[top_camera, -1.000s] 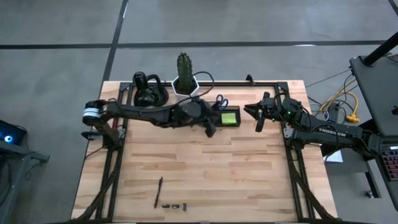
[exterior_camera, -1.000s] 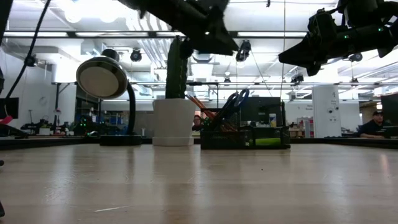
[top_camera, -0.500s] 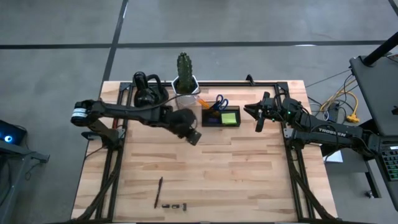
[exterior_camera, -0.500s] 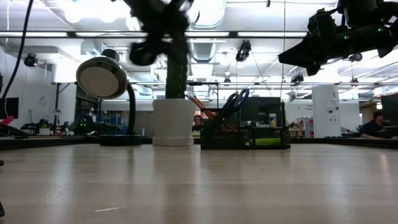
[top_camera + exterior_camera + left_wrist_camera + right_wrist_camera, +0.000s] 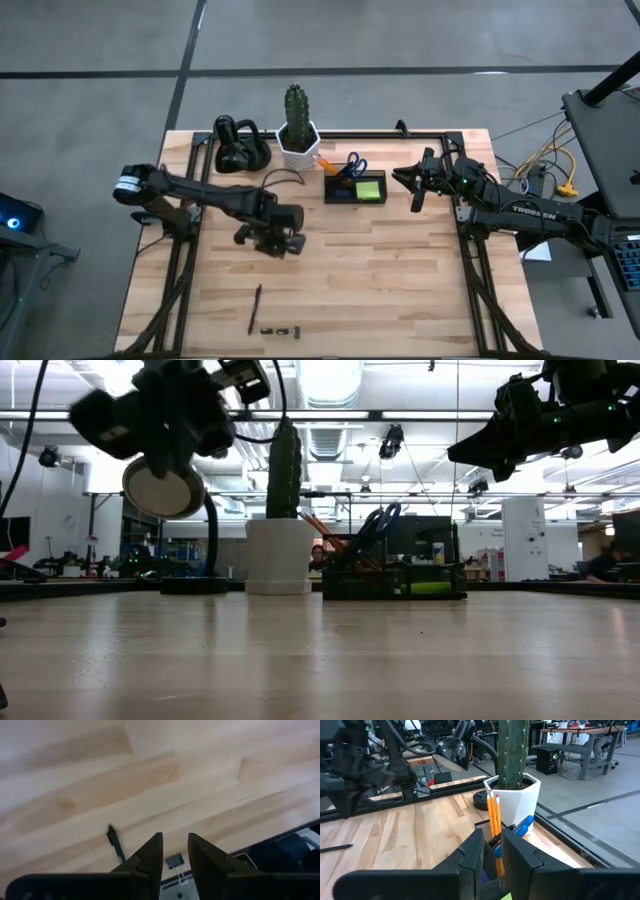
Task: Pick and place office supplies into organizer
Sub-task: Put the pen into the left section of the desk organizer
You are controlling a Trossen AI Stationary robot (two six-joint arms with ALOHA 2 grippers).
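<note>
With nothing between its slightly parted fingers, the left gripper [image 5: 283,243] should drop squarely over the pen [image 5: 256,307] and clips [image 5: 281,329] at the near table edge, while the right gripper [image 5: 418,190], narrowly parted too, waits beside the organizer [image 5: 355,188].

Two dark, thin robot arms made of black tubes and chunky joints are seen. White letters are printed along the right arm [image 5: 530,211]. Small green lights are seen near its wrist. A silver ring is fitted at the shoulder end of the left arm [image 5: 205,195]. A thin black cable is looped beside it. Each end effector has two flat black fingers [image 5: 150,857] with pointed tips.
</note>
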